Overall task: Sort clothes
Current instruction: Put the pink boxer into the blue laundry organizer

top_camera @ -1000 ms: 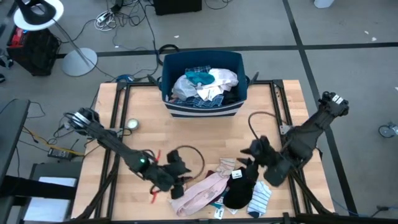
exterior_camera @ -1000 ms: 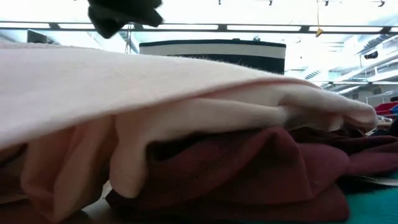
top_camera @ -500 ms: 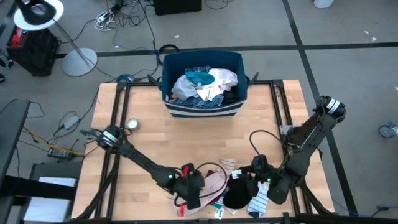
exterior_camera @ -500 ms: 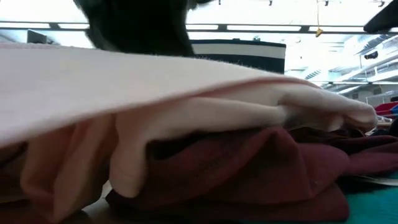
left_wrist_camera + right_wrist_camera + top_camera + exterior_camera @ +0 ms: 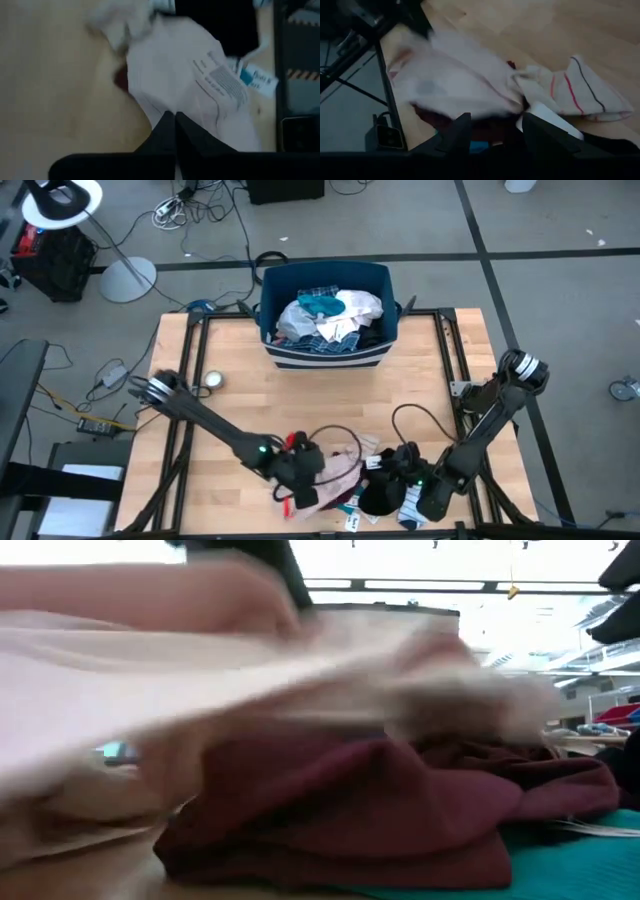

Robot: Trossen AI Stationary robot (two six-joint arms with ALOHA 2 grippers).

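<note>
- The left gripper (image 5: 174,120), fingers pressed together, pinches the soft pale pink garment (image 5: 335,480) at the table's near edge; a thin pinch may slip.
- The right gripper (image 5: 492,125), fingers spread, hovers just beside it over the black cloth (image 5: 380,492); the arms could collide.
- The maroon fabric (image 5: 350,810) underneath may drag along.
</note>
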